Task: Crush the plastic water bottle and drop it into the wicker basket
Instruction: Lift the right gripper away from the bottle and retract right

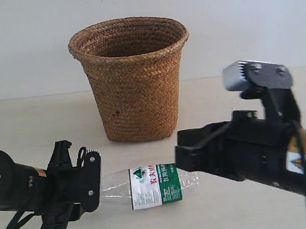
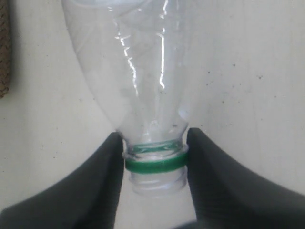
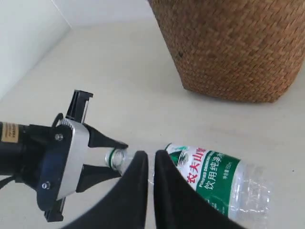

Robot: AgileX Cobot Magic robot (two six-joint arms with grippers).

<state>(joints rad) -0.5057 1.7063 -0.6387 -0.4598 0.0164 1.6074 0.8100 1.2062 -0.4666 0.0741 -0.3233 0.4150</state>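
1. The pale surface [image 1: 247, 90] carries everything, and it runs back behind the wicker basket to a plain wall.
2. The wicker basket [image 1: 132, 79] stands upright. It's brown and woven, with a flared round rim and a small dark spot [image 1: 117, 112] low on its side.
3. The right gripper [image 3: 151, 156] reaches in on the camera's side of the basket. Its jaws are pulled almost together, with only a thin slit between them. They hang well above the bottle and don't touch it.
4. The left gripper [image 2: 155, 143] is also on the camera's side of the basket, across from the right one. Its jaws are clamped on the bottle's neck, one on each side.
5. The plastic water bottle [image 1: 151, 185] is outside the basket and close to its base, lying sideways and not crushed.
6. Its white-and-green label [image 3: 205, 169] has red characters.
7. The green cap ring [image 2: 155, 164] sits right between the left jaws.
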